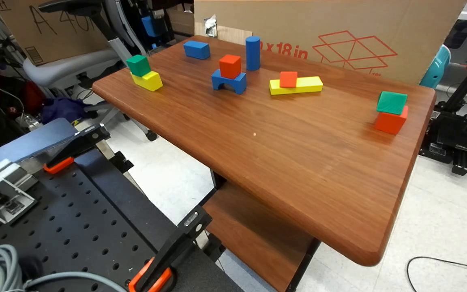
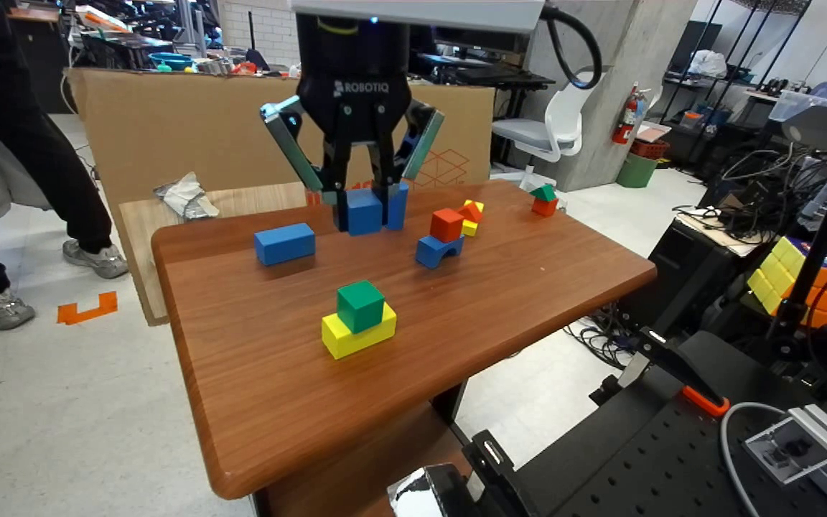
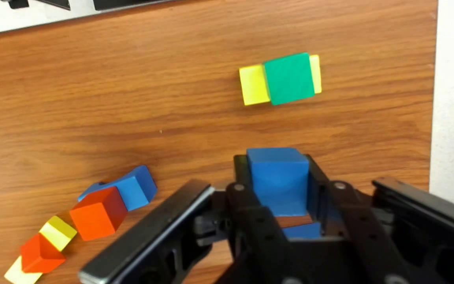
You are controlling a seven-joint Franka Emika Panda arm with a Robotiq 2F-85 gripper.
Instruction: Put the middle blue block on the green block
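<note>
The middle blue block [image 2: 364, 208], a small plain cube, is held between the fingertips of my gripper [image 2: 365, 220]. It also shows in the wrist view [image 3: 278, 185], with a finger against each side, above the table. The gripper and held block are out of view in an exterior view that shows the whole tabletop. The only green cube in view, a teal-green block [image 2: 360, 306], sits on a yellow block [image 2: 360, 342]; it also shows in the wrist view [image 3: 290, 79], up the picture from my fingertips, apart from them. No smaller light-green cube shows.
A longer blue block [image 1: 196, 50] lies near the back edge, with an upright blue cylinder [image 1: 253, 52] beyond. A blue arch [image 1: 229, 83] carries a red cube [image 1: 230, 66]. A long yellow block [image 1: 308, 84] has a red piece. A green wedge [image 1: 392, 102] tops a red block [image 1: 391, 121].
</note>
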